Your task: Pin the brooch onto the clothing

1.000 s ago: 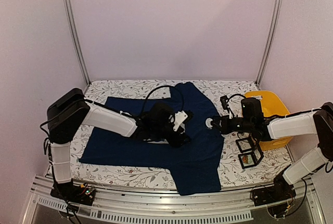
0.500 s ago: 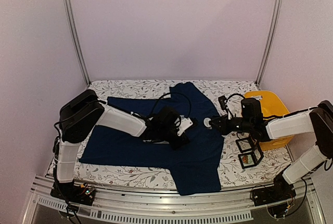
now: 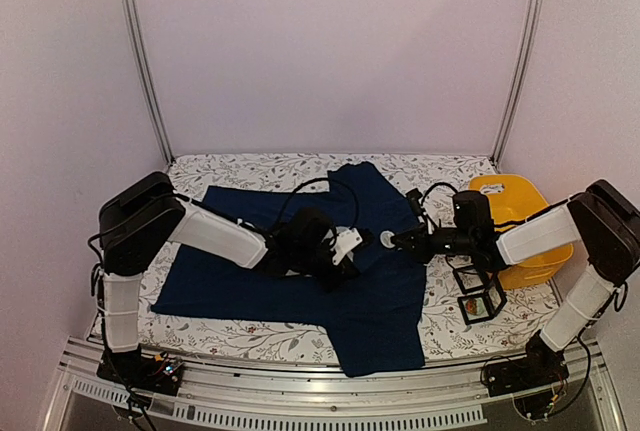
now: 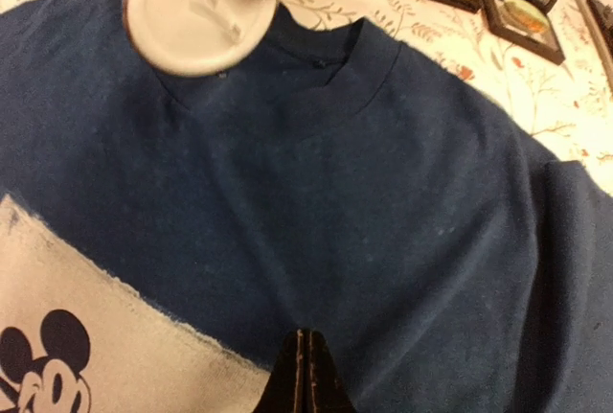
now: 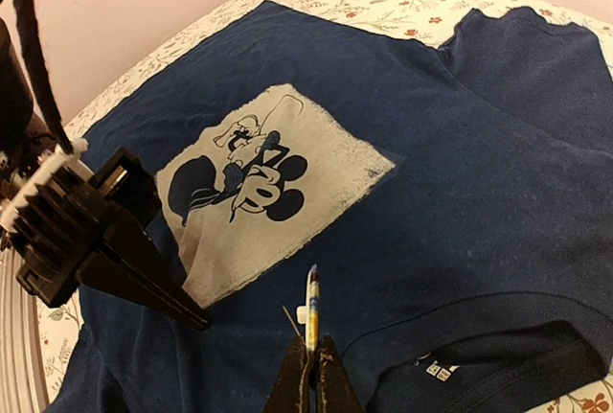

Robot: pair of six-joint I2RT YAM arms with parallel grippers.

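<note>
Navy blue and soft-looking, the clothing [image 3: 380,311] is lying spread flat across the desk [image 3: 255,336], which is showing a pale floral-patterned covering. The shirt's ribbed collar [image 4: 321,63] is curving in a shallow arc, and a pale square print [image 5: 273,178] with rough, frayed-looking edges and a black cartoon mouse is sitting on the chest.

The brooch [image 4: 196,11] is showing as a smooth white round disc in the left wrist view. In the right wrist view it is appearing edge-on, thin, with a fine pin sticking out beside it. The right end effector [image 5: 308,365] is pinching it between fingers pressed together, holding it above the fabric between the collar and the print.

The left end effector [image 4: 302,360] is resting with its black fingers pressed together into a narrow wedge. Its tips are sitting on the cloth at the near corner of the print. Whether any fabric is caught between them I cannot tell. The two end effectors are facing each other over the chest, near one another but apart.

At the right edge of the desk, a glossy yellow tub [image 3: 520,206] is standing, with small black-framed boxes [image 3: 480,296] just beside it, clear of the shirt.
</note>
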